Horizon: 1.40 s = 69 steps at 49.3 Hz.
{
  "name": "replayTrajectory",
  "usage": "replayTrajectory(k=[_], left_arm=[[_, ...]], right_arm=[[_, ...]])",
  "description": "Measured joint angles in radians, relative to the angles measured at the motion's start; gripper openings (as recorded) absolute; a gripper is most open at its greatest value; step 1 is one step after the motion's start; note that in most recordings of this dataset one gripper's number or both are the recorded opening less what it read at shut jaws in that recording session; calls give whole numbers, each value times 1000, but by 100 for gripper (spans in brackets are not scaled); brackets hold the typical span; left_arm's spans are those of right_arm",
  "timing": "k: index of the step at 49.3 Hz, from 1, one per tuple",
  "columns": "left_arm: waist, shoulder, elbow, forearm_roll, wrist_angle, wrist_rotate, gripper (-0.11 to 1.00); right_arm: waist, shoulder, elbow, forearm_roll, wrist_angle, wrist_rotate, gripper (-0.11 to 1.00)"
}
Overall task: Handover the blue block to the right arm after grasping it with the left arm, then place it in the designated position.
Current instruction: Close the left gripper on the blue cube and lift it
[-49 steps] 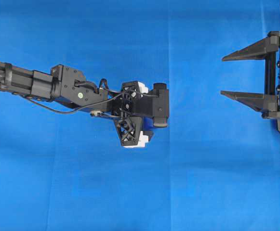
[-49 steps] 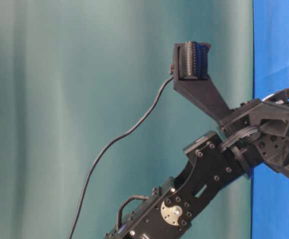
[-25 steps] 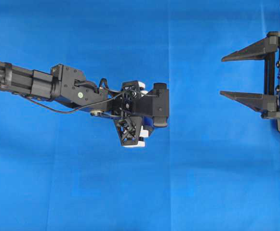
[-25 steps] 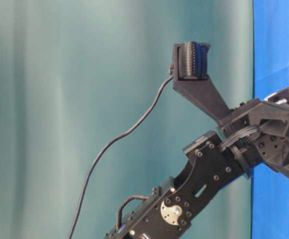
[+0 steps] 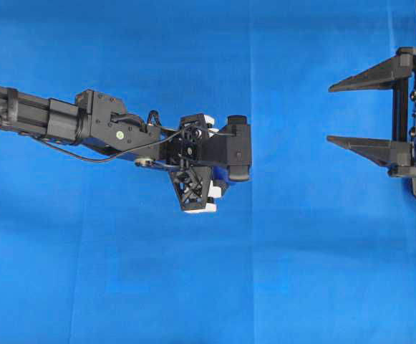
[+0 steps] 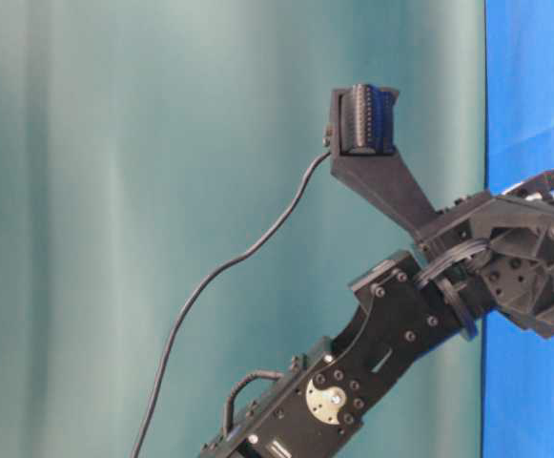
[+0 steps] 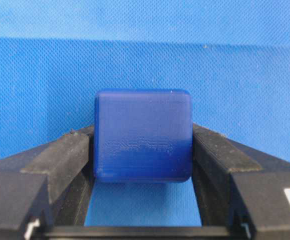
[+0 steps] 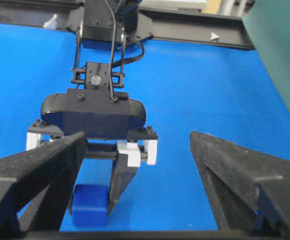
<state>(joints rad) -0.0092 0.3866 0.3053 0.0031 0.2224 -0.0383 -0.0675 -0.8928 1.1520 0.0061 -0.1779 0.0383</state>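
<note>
On the blue cloth (image 5: 301, 272), well in from every edge and nearer the middle than the right side, the left arm (image 5: 64, 122) reaches down, while the right arm's gripper (image 5: 331, 113) waits near the right edge with jaws spread wide and nothing between them. The left gripper (image 7: 143, 150) has its two fingers (image 7: 65, 155) pressed flat against opposite sides of the blue block (image 7: 143, 135), which looks squarely seated, so the sound move is probably a straight, slow lift that leaves the block's outer half clear for the handover
</note>
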Motion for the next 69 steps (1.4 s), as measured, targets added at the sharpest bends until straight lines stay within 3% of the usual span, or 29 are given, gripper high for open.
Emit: replayTrajectory(k=[34, 51, 69], left_arm=[[-23, -272, -71, 0, 261, -28, 48], [-25, -307, -129, 6, 387, -28, 48], [-25, -350, -149, 8, 407, -28, 49]], right_arm=[[-2, 0, 0, 0, 3, 0, 97], [-2, 0, -2, 0, 5, 0, 97], [0, 0, -2, 0, 5, 0, 97]])
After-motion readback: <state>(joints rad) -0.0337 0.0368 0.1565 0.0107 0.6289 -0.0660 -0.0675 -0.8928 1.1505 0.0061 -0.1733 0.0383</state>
